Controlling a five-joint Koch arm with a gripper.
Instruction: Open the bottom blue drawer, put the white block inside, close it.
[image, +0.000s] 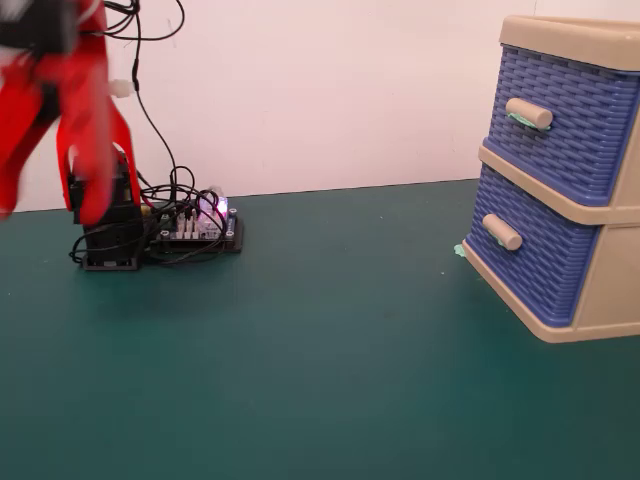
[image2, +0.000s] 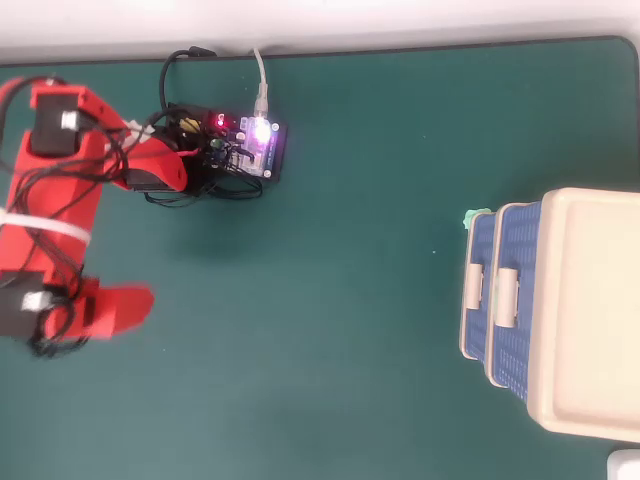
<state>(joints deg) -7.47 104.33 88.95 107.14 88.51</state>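
Overhead view puts our gripper (image2: 120, 308) at the far left of the green mat (image2: 330, 380), below the arm's base as that view shows it, and well apart from the drawer unit (image2: 590, 310) at the right edge. We see only one blurred red tip there, pointing right toward the unit.

From the fixed view, our gripper (image: 50, 205) hangs in front of the base at the left edge, smeared by motion. Two red jaws seem to point downward with a gap between them, so despite the blur we can tell that they are partly open. We see nothing between them.

Far to the right of the gripper in the fixed view, the bottom drawer (image: 535, 262) sits pushed into its beige frame, its beige handle (image: 501, 232) sticking out toward the arm. Above it sits the top drawer (image: 570, 125), also pushed in. A small pale green bit (image: 459, 250) lies on the mat, touching the unit's lower corner.

We find no white block in either view.

Close beside the gripper, by the base, a circuit board (image2: 245, 145) glows purple.
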